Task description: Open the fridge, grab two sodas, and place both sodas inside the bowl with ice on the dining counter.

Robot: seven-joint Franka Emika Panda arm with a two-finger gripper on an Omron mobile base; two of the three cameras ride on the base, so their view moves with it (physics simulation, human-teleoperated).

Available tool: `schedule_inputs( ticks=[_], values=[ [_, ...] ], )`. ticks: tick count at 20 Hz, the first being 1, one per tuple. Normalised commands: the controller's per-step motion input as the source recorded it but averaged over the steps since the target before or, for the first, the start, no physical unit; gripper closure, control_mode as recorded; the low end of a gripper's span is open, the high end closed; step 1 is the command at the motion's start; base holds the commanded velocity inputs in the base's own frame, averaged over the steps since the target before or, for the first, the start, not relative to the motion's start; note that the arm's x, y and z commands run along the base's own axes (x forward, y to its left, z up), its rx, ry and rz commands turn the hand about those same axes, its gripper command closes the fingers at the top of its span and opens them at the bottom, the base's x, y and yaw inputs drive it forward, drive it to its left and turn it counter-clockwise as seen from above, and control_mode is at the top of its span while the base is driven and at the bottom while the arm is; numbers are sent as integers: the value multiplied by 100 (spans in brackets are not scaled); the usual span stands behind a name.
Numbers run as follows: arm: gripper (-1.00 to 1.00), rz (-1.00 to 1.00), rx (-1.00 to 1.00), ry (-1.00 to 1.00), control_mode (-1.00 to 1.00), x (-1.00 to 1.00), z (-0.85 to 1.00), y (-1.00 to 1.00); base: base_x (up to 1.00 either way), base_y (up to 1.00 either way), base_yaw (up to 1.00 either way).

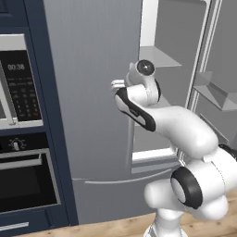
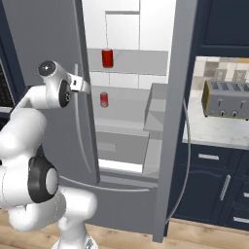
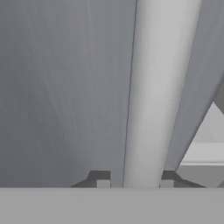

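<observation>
Fridge (image 2: 44,29) in brushed grey metal stands tall and wide ahead of the arm, its right-hand door (image 2: 177,121) swung out to show a white interior and pale grey shelves (image 2: 133,61). The left-hand door (image 1: 92,92) is closed, and its long, thin, pale handle (image 3: 159,92) runs straight up between the two dark fingertips (image 3: 101,179) in the hand view. The gripper (image 3: 134,181) is open around that handle, one tip on each side of the bar, with a gap still showing at the left tip. From the left base view the white hand (image 1: 121,85) presses against the door's right edge, just beside the open compartment.

Two small red sodas with silver tops stand upright inside, beyond the gripper and on its far side from the closed door. The upper soda (image 2: 107,58) sits on a higher shelf, above the level of the hand; the lower soda (image 2: 104,99) sits one shelf down, roughly level with the hand and near it. The cans are well apart from each other, one above the other.

A long curved handle (image 2: 187,146) arcs down the open door's face. A black-fronted oven (image 1: 23,180) and a microwave (image 1: 18,83) are built into navy cabinetry on the other side of the closed door from the gripper. A silver toaster (image 2: 226,99) rests on a pale counter (image 2: 214,133) past the open door.
</observation>
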Motion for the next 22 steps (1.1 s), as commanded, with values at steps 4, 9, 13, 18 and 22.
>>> schedule_inputs(
  ticks=[4, 9, 13, 18, 22],
  values=[
    [100, 16, 0, -1, -100, -99, 0, 64, 0, 0, 0],
    [100, 15, -1, -2, -100, -100, 0, 74, 0, 0, 0],
    [-100, 12, -1, -1, -100, -100, 0, 59, 0, 0, 0],
    [-100, 4, -1, -5, -100, -88, 23, -35, 0, 0, 0],
    [-100, 0, 5, -1, -100, -71, 33, -100, 0, 0, 0]
  ],
)
